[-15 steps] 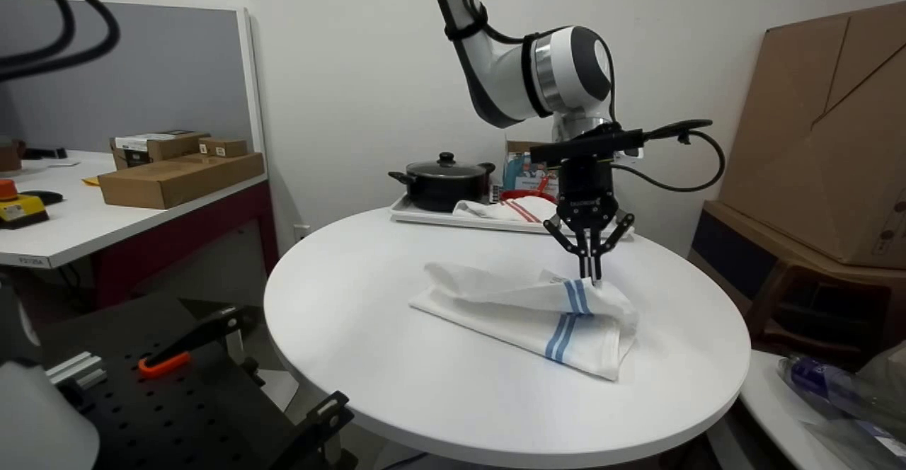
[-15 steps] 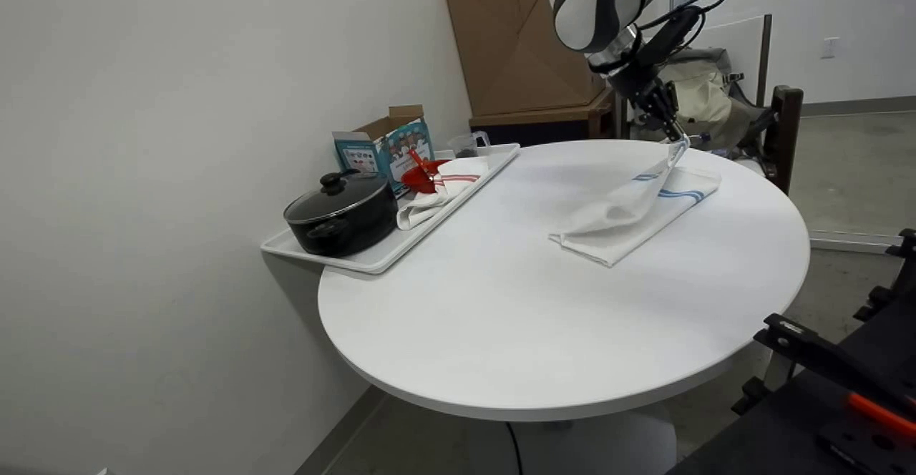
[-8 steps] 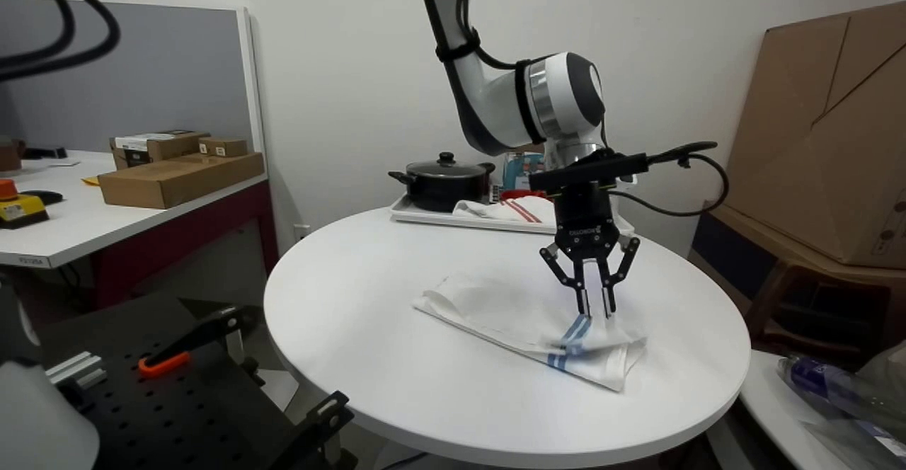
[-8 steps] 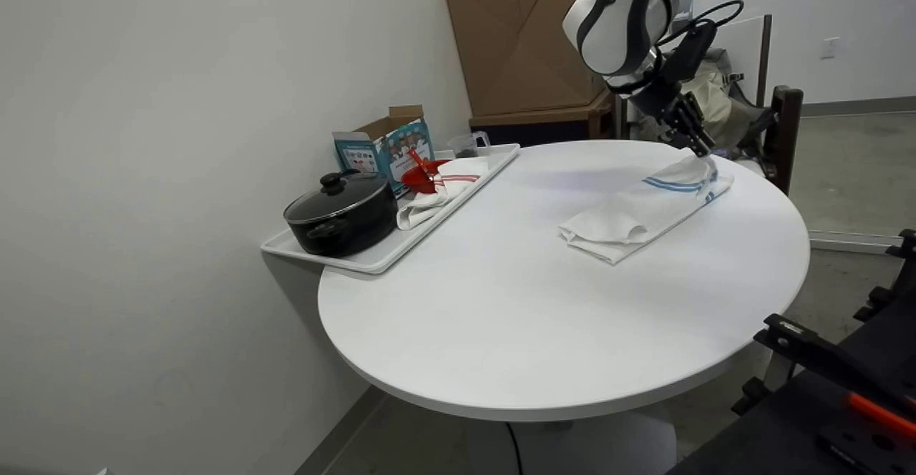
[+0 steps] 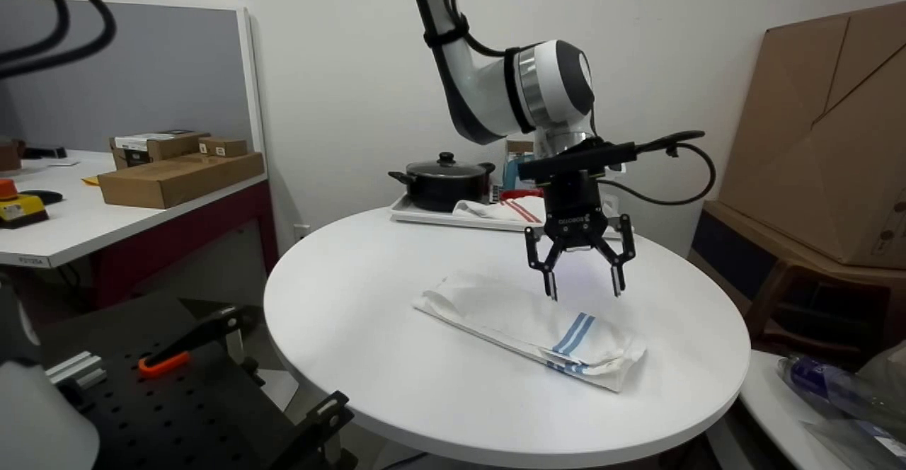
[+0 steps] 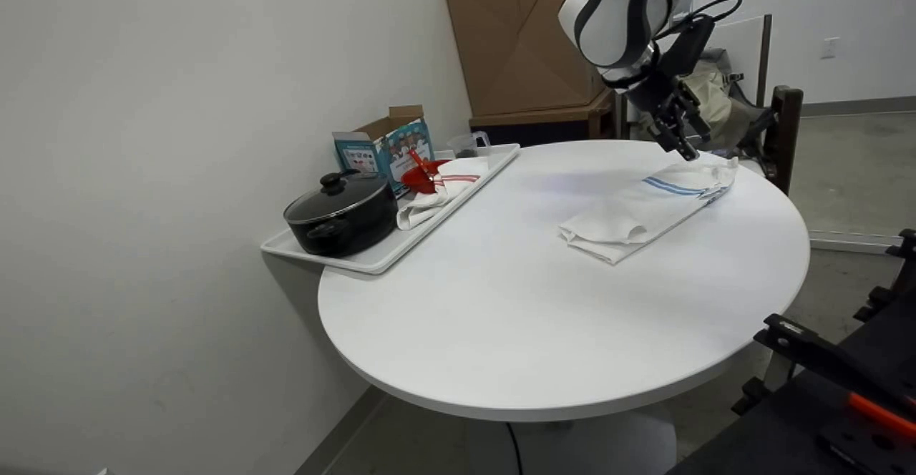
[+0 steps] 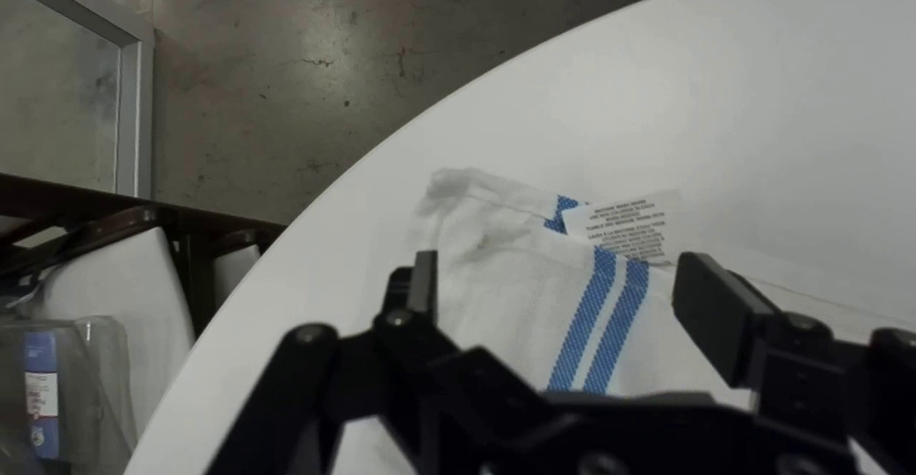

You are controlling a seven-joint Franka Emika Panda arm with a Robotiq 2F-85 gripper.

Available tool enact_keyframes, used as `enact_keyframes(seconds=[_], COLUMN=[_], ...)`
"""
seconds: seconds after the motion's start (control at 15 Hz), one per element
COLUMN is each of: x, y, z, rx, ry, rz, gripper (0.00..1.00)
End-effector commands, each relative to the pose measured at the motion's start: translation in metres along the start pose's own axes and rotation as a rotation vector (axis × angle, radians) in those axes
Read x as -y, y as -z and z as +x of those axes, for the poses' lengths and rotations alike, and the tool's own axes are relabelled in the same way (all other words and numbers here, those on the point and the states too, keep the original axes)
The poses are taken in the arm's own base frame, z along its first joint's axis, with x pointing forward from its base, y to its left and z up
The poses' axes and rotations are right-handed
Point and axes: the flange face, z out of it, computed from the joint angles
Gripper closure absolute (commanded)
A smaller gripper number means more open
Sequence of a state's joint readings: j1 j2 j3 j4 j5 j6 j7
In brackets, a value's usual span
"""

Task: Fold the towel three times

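Note:
The towel lies folded over on itself as a long strip on the round white table; its white cloth (image 5: 488,311) shows in both exterior views, with the blue stripes (image 6: 673,187) towards one end. That end looks a bit rumpled, and the stripes of the layers do not line up. My gripper (image 5: 585,294) hovers just above the striped end, apart from the cloth. In the wrist view the fingers of the gripper (image 7: 558,264) stand wide apart with nothing held, and the towel (image 7: 501,282) and its printed care label (image 7: 630,228) are seen beyond them.
A white tray (image 6: 401,250) at the table's wall side carries a black lidded pot (image 5: 446,181), a red bowl (image 6: 424,174), a red-striped cloth (image 5: 520,208) and a clear jug (image 6: 466,146). The table's edge (image 7: 372,149) curves close past the striped end.
A second ago the gripper was shut on the towel's raised edge. It came down, opened and let go, then rose slightly. The lifted layer now lies flat on the rest.

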State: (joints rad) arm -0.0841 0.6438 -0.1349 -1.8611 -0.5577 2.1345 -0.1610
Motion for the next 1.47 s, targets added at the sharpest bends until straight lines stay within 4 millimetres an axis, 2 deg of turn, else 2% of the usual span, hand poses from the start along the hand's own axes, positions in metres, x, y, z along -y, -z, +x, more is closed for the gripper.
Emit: enact_keyframes(seconds=[0.0,0.27,0.4,0.53,0.93,1.2,1.4], x=[-0.016,-0.056,-0.083,-0.106,-0.139,-0.165,-0.180], y=[0.063,0.126,0.146,0.155,0.150,0.137,0.117], z=[-0.018,-0.042,-0.055,-0.064,-0.064,-0.057,-0.063], rx=[-0.062,-0.142,-0.172,-0.185,-0.185,-0.192,-0.177], ry=[-0.044,-0.095,-0.131,-0.148,-0.150,-0.220,-0.270], rz=[0.162,0.350,0.396,0.442,0.537,0.514,0.510], gripper=[0.00,0.00,0.00,0.00,0.00,0.00,0.00])
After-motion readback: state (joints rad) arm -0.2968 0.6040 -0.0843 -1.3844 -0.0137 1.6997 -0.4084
